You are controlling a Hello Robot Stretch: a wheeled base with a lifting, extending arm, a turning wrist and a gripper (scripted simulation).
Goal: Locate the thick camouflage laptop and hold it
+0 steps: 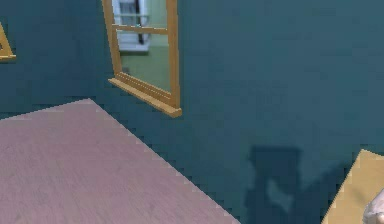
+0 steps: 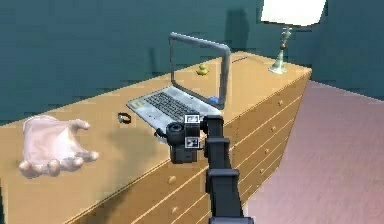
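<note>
In the arm side view the dark arm (image 2: 222, 185) rises from the bottom edge to the jaws. They show against the near edge of the open grey laptop (image 2: 168, 104) lying on the wooden counter (image 2: 110, 140). Whether they are wide, narrow or holding anything cannot be told. A small dark ring (image 2: 124, 118) lies at the laptop's 9 o'clock and a pale glassy lump (image 2: 55, 148) at its 8 o'clock. A lamp (image 2: 283, 40) stands well beyond at 2 o'clock. Ahead, pink carpet (image 1: 70, 160) meets a teal wall (image 1: 270, 70) with a wood-framed window (image 1: 145, 50).
</note>
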